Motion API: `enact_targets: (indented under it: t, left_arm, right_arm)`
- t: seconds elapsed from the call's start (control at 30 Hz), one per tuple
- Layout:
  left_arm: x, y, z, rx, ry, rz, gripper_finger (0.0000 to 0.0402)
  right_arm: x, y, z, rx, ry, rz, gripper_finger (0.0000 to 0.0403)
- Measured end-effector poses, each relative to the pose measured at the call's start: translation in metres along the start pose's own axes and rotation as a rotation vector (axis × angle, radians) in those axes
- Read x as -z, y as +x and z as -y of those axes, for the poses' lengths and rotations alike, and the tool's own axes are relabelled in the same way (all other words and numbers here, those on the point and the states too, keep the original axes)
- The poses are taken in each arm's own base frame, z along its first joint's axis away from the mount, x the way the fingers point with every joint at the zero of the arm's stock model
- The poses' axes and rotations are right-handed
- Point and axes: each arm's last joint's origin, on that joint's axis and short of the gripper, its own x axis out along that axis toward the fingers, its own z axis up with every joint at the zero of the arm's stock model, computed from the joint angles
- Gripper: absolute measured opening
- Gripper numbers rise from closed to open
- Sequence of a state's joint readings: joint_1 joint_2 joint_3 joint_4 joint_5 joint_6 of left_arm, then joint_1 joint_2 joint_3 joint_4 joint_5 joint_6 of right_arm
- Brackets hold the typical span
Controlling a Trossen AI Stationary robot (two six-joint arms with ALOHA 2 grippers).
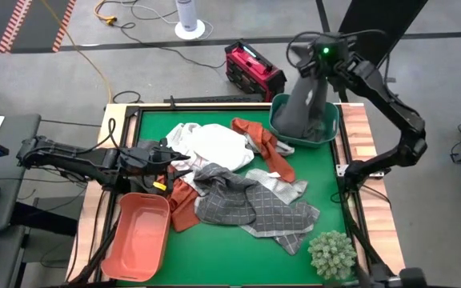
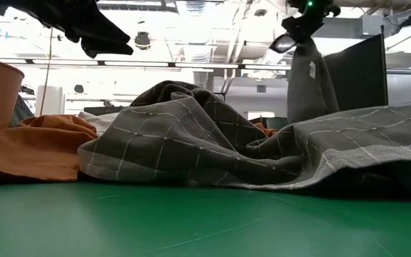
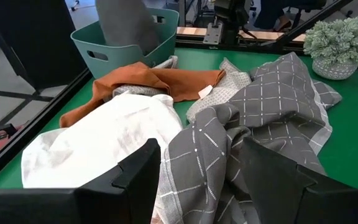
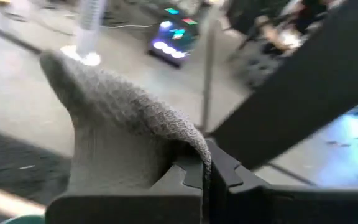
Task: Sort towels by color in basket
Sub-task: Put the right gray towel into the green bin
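A plain grey towel point(image 1: 306, 104) hangs from my shut right gripper point(image 1: 314, 68) over the teal basket point(image 1: 333, 132) at the table's far right. A pile lies mid-table: a white towel point(image 1: 214, 144), a rust-orange towel point(image 1: 269, 148), a grey checked towel point(image 1: 226, 200) and a white towel with thin checks point(image 1: 282, 188). A second rust-orange cloth point(image 1: 184, 204) lies at the pile's left. My left gripper point(image 1: 174, 156) stands open above the pile's left edge, pointing toward the table's right, its fingers point(image 3: 138, 174) over the white and grey checked towels without touching them. My right gripper pinches a bunched top end point(image 4: 166, 140) of the plain grey towel between its two fingers, and the cloth drapes over the fingertips point(image 4: 185, 177). The towel point(image 2: 309, 86) hangs long and slack below the gripper. Its lower end lies inside the teal basket point(image 3: 126, 28).
A salmon-pink basket point(image 1: 138, 236) stands at the table's near left corner. A spiky pale-green plant ball point(image 1: 332, 254) sits at the near right. A red box point(image 1: 253, 70) and cables lie on the floor beyond the far edge.
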State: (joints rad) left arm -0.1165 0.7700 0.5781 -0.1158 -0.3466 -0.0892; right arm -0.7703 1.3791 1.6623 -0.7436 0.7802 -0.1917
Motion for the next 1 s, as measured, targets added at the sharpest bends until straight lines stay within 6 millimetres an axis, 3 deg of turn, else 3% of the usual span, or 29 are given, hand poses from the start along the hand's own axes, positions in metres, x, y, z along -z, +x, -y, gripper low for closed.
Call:
enact_targets:
  t: [0.17, 0.33, 0.47, 0.8, 0.93, 1.0]
  left_arm:
    - [0.0, 0.0, 0.0, 0.0, 0.017, 0.0, 0.021]
    - [0.0, 0.0, 0.0, -0.004, 0.028, 0.001, 0.021]
    - [0.0, 0.0, 0.0, -0.005, 0.026, 0.001, 0.021]
    - [0.0, 0.0, 0.0, -0.005, 0.026, 0.0, 0.021]
    - [0.0, 0.0, 0.0, -0.005, 0.026, -0.001, 0.021]
    - [0.0, 0.0, 0.0, -0.005, 0.023, -0.001, 0.021]
  right_arm:
    - [0.004, 0.01, 0.002, 0.033, -0.252, -0.05, 0.0018]
    - [0.025, 0.021, -0.017, -0.062, -0.598, -0.239, 0.0018]
    - [0.041, 0.024, -0.034, -0.141, -0.754, -0.367, 0.0018]
    - [0.056, 0.001, -0.057, -0.523, -0.803, -0.439, 0.0017]
    - [0.055, -0.002, -0.064, -0.745, -0.608, -0.437, 0.0025]
    - [0.05, 0.001, -0.066, -0.755, -0.511, -0.408, 0.003]
